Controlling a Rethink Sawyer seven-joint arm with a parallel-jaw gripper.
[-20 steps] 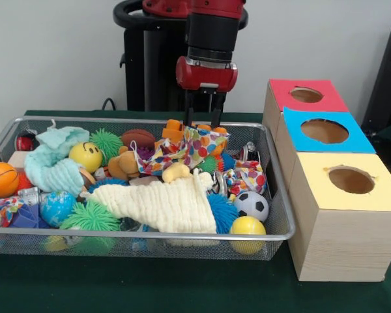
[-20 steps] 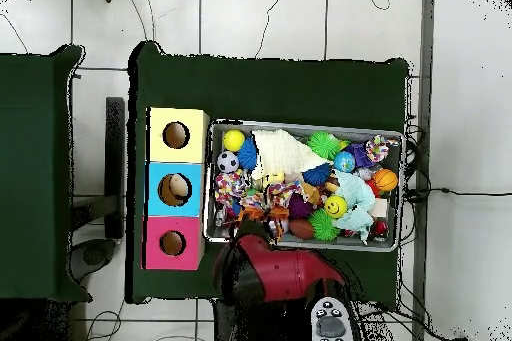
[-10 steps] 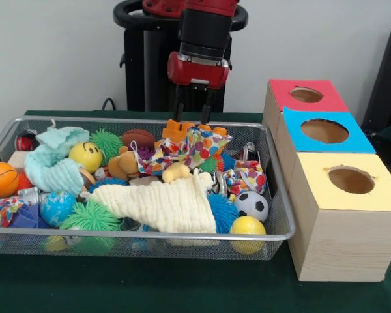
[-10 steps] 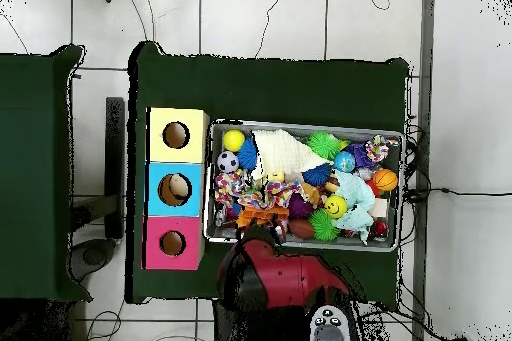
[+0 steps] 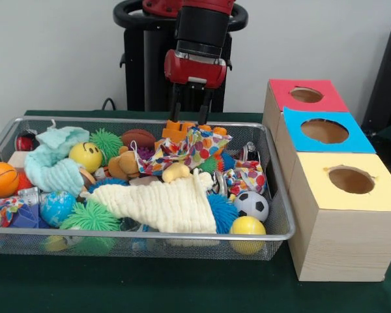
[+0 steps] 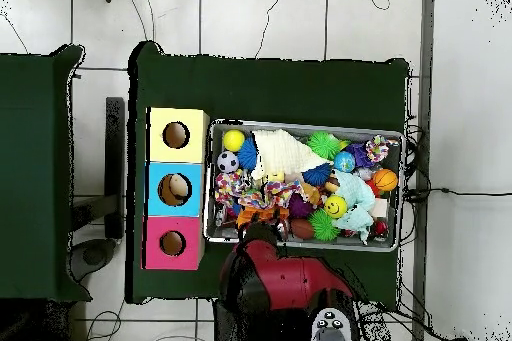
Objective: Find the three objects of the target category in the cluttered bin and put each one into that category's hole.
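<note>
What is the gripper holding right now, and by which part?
Nothing, as far as the front view shows: the gripper hangs open above the orange toy at the back of the wire mesh bin, fingers apart and empty.

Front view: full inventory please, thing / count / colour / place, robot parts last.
Wire bin: 1, silver mesh, on the green table.
Boxes with holes: 3 in a row right of the bin; red top farthest, blue top middle, yellow top nearest.
Smiley ball: 1, yellow, bin's left half.
Basketball: 1, orange, bin's left end.
Soccer ball: 1, black and white, bin's near right.
Plain ball: 1, yellow, near right corner.
Cream cloth: 1, centre front.
Mint cloth: 1, left.
Patterned cloths: 3, multicolour, centre back, right end and near left corner.
Spiky balls: several, green and blue, scattered.
Gripper: 1, red and black, open, above the bin's far edge.
</note>
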